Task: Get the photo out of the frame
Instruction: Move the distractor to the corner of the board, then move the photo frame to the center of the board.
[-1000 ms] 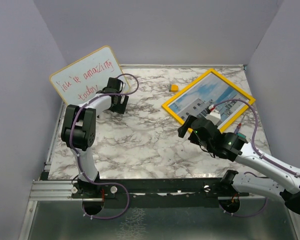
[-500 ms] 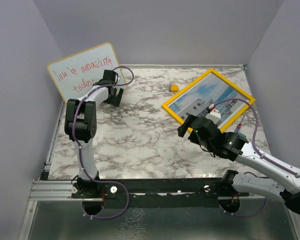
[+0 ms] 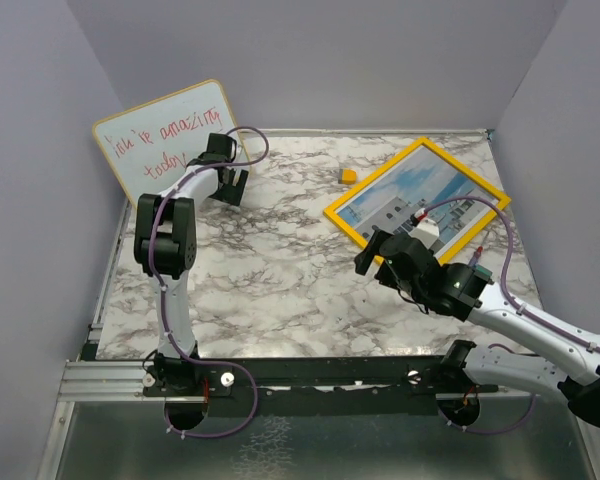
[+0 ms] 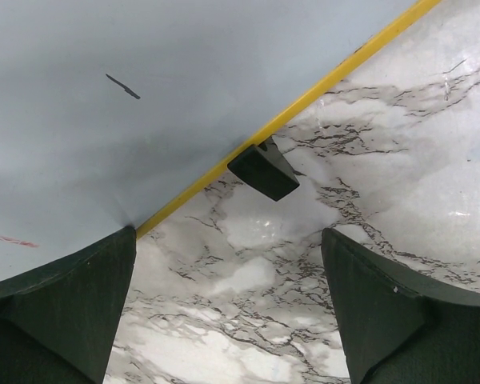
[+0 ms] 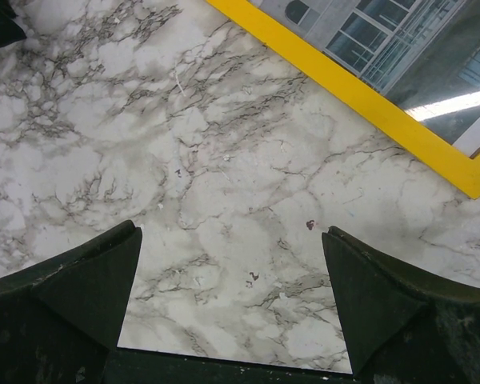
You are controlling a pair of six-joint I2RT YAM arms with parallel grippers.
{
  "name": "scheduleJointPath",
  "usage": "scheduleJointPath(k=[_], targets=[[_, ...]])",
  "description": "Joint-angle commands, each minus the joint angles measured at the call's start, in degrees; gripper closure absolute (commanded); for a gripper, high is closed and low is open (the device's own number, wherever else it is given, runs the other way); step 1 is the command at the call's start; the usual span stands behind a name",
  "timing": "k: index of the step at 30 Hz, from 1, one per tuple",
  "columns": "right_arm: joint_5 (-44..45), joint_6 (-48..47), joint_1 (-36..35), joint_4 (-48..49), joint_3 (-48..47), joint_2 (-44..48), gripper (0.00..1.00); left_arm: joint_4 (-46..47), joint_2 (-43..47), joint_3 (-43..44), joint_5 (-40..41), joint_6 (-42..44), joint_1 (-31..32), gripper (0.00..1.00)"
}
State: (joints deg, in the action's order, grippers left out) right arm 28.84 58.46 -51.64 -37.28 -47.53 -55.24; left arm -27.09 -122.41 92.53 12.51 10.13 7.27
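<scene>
- Upper right of the top view: frame [image 3: 376, 177] flat on the desk [image 3: 280, 280], face up and set diagonally. Photo [image 3: 412, 186] inside, not yet out. Back and any clips underneath, unseen. Judged a start position, with a flip or lift needed first.
- Just below the frame's near corner: right pincer [image 3: 372, 255], jaws wide apart, empty, hovering over bare desk. Probably poised there to reach that near edge.
- Upper right of the right wrist view: frame [image 5: 344, 88] as a broad, flat, straight-edged yellow band. Beyond the band, photo [image 5: 360, 32] showing a windowed white facade, with a bright glare streak suggesting a glossy pane or print.
- Upper left of the top view: left pincer [image 3: 235, 185], likewise spread wide and empty, close to the lower edge of the whiteboard [image 3: 165, 135]. Board propped at a tilt near the left wall, red handwriting across the face. Reason for working there unclear; perhaps clearing room.
- Left wrist view: smooth pale board face, thin yellow-toned rim, small black wedge foot [image 4: 264, 170] bracing the board on the desk.
- Small yellow block [image 3: 348, 175] loose just left of the frame; purpose not evident.
- Desk hard and slick-looking, white marble pattern with grey veins. Thin frame lying flush, so likely awkward to get a finger under.
</scene>
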Motion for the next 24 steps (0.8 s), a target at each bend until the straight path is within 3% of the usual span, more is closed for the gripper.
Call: scheduleJointPath(k=[1,7,10,18,24], targets=[[2.1,-1.0,0.0,-1.2,-2.3,0.0,0.0,-0.7,-1.1,-1.5,-4.8,-1.2,-0.6,0.02],[7.6,-1.8,0.4,-6.0,-4.4,-0.5,0.0,2.3,6.8,-9.1,-17.3,-9.1,-0.7,0.02],[6.6,-2.1,3.1,-7.7,-4.8,-1.2,0.0,4.6,11.0,-13.9,-19.8,-12.6,-0.5,0.01],[-6.2,-6.3,19.9,-3.9,-0.2,-1.2,0.0,10.6,21.6,-24.1,-22.9,-17.1,3.6,0.01],[-17.8,-6.8,29.9,1.0,5.6,-1.7,0.0,14.3,20.9,-17.5,-24.7,-19.9,14.7,0.01]])
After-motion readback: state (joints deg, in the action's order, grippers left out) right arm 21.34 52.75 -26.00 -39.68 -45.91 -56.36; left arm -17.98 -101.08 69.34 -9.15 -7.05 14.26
